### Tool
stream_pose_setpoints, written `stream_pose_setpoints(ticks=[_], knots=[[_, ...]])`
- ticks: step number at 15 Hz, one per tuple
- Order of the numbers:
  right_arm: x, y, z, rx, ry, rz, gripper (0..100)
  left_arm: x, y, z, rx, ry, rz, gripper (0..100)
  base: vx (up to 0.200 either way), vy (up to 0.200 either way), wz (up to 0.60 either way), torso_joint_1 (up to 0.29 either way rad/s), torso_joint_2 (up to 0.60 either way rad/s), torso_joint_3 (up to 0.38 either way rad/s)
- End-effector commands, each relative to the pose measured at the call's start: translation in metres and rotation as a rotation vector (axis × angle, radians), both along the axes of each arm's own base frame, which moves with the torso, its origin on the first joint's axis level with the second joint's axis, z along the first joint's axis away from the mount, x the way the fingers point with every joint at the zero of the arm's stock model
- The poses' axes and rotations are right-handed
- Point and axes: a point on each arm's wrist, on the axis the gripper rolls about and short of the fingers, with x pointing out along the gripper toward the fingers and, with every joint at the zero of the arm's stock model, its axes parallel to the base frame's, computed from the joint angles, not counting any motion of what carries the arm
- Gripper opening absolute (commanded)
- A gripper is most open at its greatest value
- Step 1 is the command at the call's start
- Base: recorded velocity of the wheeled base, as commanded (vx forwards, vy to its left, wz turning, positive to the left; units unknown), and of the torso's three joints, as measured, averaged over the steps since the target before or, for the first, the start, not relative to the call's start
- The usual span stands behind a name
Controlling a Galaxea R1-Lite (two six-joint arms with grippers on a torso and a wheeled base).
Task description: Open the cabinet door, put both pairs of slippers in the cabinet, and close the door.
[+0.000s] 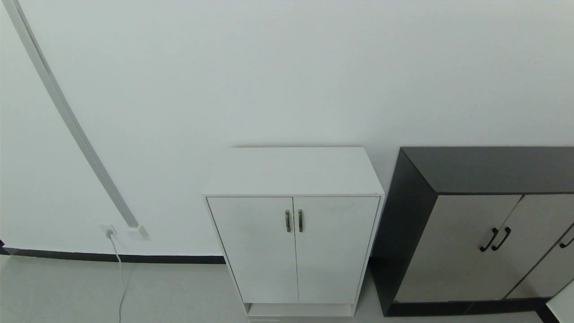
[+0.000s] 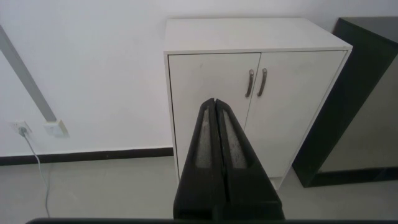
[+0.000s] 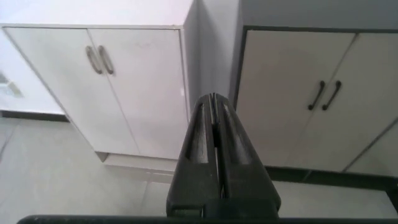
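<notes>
The left gripper (image 2: 214, 102) and right gripper (image 3: 213, 96) had jaws closed, seemingly empty, before the shut white cabinet (image 1: 293, 242) at lower centre.

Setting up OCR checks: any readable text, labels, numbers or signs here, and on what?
No readable text anywhere.
The white cabinet, its door handles, the dark cabinet, the wall socket and the wall carry no print, label or number.
The left gripper and right gripper, both shut, show no markings.

You have bright, even light; beyond the right gripper (image 3: 213, 97), soft shade sits between the white cabinet (image 3: 140, 87) and the dark cabinet (image 3: 289, 106).
</notes>
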Motion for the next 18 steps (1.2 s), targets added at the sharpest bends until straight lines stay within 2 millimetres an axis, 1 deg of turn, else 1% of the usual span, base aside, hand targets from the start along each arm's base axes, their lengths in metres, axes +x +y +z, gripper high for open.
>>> stream_pose_setpoints(ticks=[1,5,8,11,13,18], knots=[[0.0006,0.0001,0.0001,-0.004,0.008,-0.006,0,0.0001,0.0,0.0002,-0.001,0.0,-0.001,0,0.0,0.0,0.0,0.0,0.0,0.0],[-0.0004,0.0005,-0.0001,-0.006,-0.005,-0.039,0,0.0001,0.0,0.0001,-0.001,0.001,0.001,0,0.0,0.0,0.0,0.0,0.0,0.0],[-0.0071,0.0014,-0.0015,-0.007,-0.091,-0.093,0,0.0001,0.0,0.0001,-0.001,0.001,-0.001,0,0.0,0.0,0.0,0.0,0.0,0.0],[-0.007,0.0011,-0.0017,0.012,-0.09,-0.106,0,0.0001,0.0,0.0001,-0.001,0.001,-0.001,0,0.0,0.0,0.0,0.0,0.0,0.0],[-0.007,0.0009,-0.0013,0.075,-0.093,-0.115,0,0.0001,0.0,0.0001,0.001,0.001,-0.001,0,0.0,0.0,0.0,0.0,0.0,0.0],[-0.007,0.0009,-0.0011,0.078,-0.094,-0.116,0,0.0001,0.0,0.0001,0.004,0.001,-0.001,0,0.0,0.0,0.0,0.0,0.0,0.0]])
